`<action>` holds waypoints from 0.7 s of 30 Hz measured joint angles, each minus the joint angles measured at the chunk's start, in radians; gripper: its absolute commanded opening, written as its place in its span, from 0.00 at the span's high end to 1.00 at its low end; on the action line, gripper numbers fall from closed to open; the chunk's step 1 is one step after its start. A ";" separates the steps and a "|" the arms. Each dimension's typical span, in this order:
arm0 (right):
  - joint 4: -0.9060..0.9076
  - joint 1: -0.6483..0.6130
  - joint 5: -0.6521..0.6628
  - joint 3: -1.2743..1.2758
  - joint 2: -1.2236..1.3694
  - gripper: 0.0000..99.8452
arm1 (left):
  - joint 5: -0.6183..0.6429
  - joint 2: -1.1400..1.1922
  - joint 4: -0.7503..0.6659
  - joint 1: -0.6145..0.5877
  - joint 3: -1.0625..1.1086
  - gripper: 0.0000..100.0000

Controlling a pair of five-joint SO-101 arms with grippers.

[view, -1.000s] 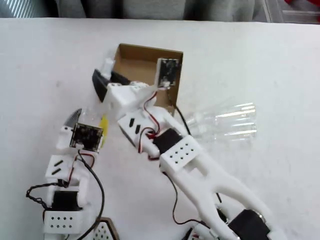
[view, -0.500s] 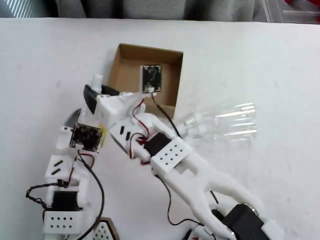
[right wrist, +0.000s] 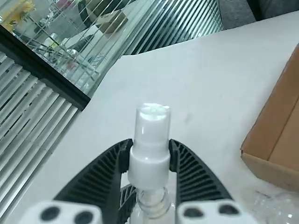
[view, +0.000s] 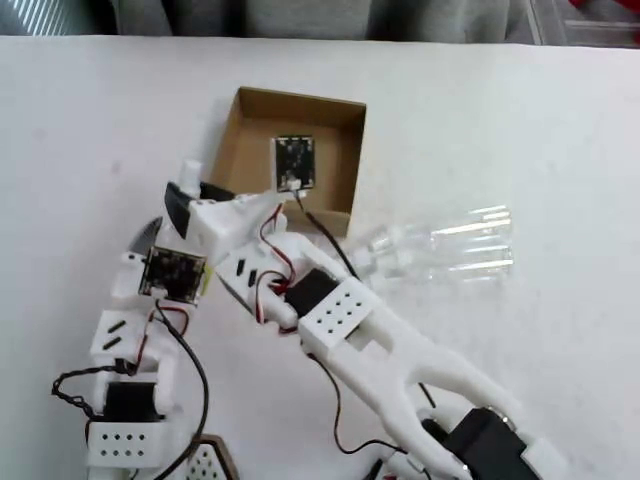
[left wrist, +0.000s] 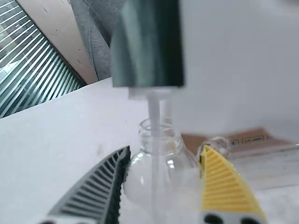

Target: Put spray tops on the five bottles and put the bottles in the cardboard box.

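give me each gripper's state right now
Left gripper: closed on the clear bottle.
Right gripper: closed on the white spray top.

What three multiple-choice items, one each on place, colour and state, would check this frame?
1. The spare bottles lie: A beside the cardboard box on the table; B inside it; C on top of it.
2. The fingers of the left gripper are: A both black; B one dark, one yellow; C both white.
3. The right gripper is: A open; B shut on the spray top; C shut on a bottle.
Answers: 1 A, the high view shows them on bare table next to the box. 2 B, they flank the held bottle. 3 B, its black fingers clasp the white top.
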 measured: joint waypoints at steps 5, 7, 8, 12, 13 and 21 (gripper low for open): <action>0.000 -0.003 0.051 0.000 0.000 0.91 | 0.000 0.000 0.000 0.000 0.000 0.88; 0.008 -0.008 0.061 0.000 0.000 0.84 | 0.000 0.000 0.000 0.000 0.000 0.88; 0.018 -0.011 0.063 0.000 0.000 0.82 | 0.000 0.000 0.000 0.000 0.000 0.88; 0.087 -0.018 0.064 -0.006 0.000 0.81 | 0.000 0.000 0.000 0.000 0.000 0.88; 0.106 -0.018 0.064 -0.009 0.000 0.81 | 0.000 0.000 0.000 0.002 0.000 0.88; 0.135 -0.020 0.064 -0.023 -0.005 0.81 | 0.000 0.000 0.000 0.003 0.000 0.88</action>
